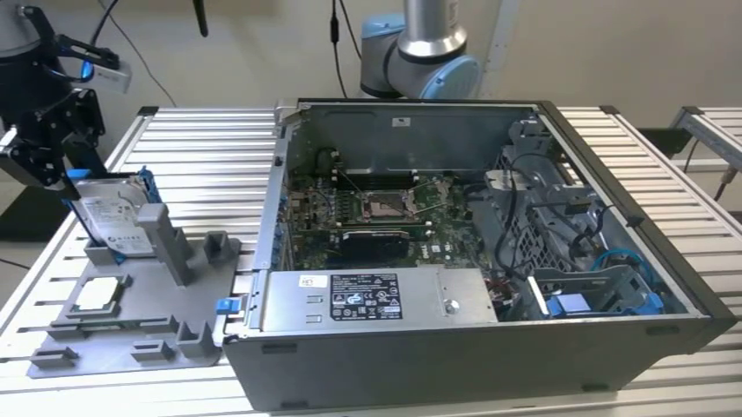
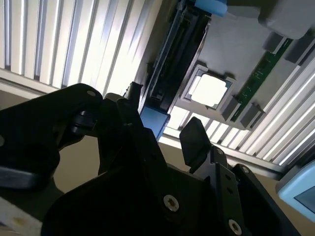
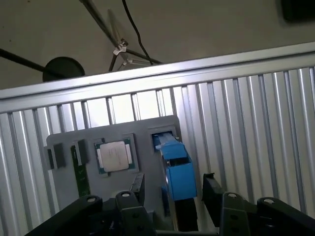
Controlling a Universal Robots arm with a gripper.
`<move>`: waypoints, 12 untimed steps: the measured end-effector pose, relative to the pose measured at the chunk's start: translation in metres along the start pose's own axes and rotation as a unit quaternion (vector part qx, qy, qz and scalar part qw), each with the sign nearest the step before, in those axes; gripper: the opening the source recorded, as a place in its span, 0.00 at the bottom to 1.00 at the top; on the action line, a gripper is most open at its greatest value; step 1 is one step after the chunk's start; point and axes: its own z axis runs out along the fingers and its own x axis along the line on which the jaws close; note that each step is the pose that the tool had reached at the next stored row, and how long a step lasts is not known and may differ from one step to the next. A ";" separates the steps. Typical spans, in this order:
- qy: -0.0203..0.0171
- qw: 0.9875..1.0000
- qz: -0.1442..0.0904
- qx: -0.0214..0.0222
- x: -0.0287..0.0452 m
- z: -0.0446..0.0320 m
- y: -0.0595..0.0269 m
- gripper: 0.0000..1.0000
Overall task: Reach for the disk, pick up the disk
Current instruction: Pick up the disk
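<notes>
The disk stands on edge in a slot of the grey fixture plate at the exterior view's left. It is silver-grey with a white label and blue side rails. My black gripper hangs at the disk's upper end. In both wrist views its two fingers straddle the blue rail of the disk, with a gap on each side. The gripper is open. In the second wrist view the same blue rail sits between the fingertips.
A small square silver chip lies in a recess of the fixture plate beside the disk, with a green memory stick past it. An open computer case stands close on the exterior view's right. The slatted metal table carries everything.
</notes>
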 end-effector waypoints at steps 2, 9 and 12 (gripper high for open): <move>0.000 1.000 -0.005 0.002 -0.0017 0.0036 0.0009 1.00; -0.001 1.000 -0.018 0.009 -0.0041 0.0165 0.0045 1.00; -0.001 1.000 -0.019 0.009 -0.0038 0.0219 0.0052 1.00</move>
